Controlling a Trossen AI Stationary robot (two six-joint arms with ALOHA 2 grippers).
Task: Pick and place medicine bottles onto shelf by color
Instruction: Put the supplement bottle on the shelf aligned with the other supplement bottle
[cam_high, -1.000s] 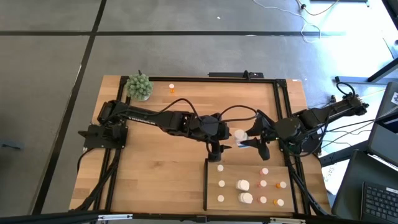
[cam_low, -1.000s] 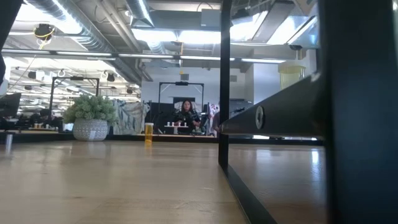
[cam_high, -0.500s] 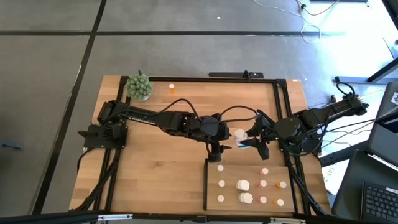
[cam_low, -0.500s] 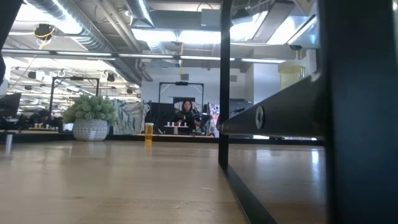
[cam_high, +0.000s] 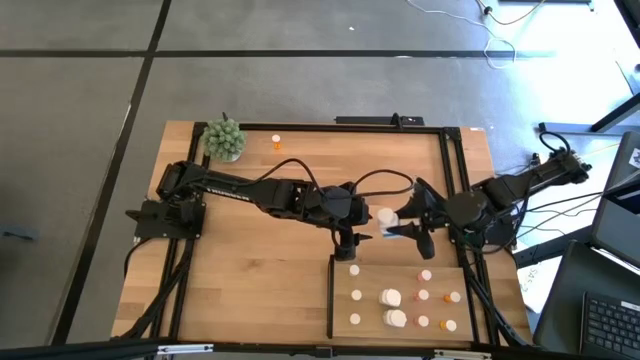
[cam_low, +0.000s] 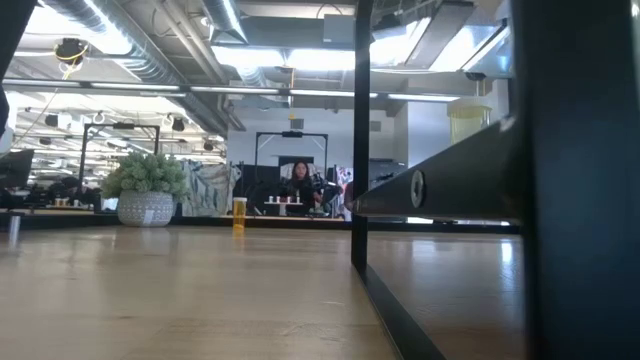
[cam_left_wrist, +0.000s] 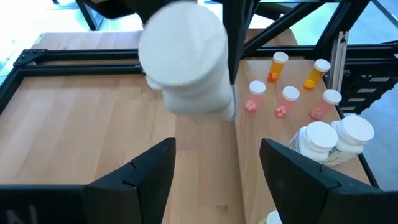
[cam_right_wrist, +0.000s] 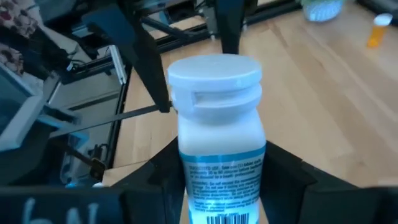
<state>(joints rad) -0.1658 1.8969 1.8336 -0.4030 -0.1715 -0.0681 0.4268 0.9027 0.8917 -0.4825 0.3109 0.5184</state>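
Note:
My right gripper (cam_high: 400, 225) is shut on a chunky white medicine bottle (cam_high: 385, 216), held above the table's middle, just beyond the shelf's far edge. My left gripper (cam_high: 346, 245) stands open beside it; in its wrist view the bottle (cam_left_wrist: 186, 62) hangs beyond the open fingers, not between them. The shelf (cam_high: 375, 280), a pale wood panel with a black strip on its left side, lies at the near right. On it stand small white bottles (cam_high: 355, 296), two chunky white ones (cam_high: 392, 307) and several orange ones (cam_high: 437, 297). My right gripper pinches the bottle's labelled body (cam_right_wrist: 224, 180) between its two fingers, one on each side. The fingers come from the table's right side, slanting a little downward. The bottle is roughly upright across the fingers with its cap (cam_right_wrist: 214, 71) pointing up, lifted clear of the table.
One orange bottle (cam_high: 277, 142) stands alone near the far edge, next to a green plant ball (cam_high: 224, 138). A black frame runs along the table's far and right sides (cam_high: 452, 170). Bare wood lies at the near left.

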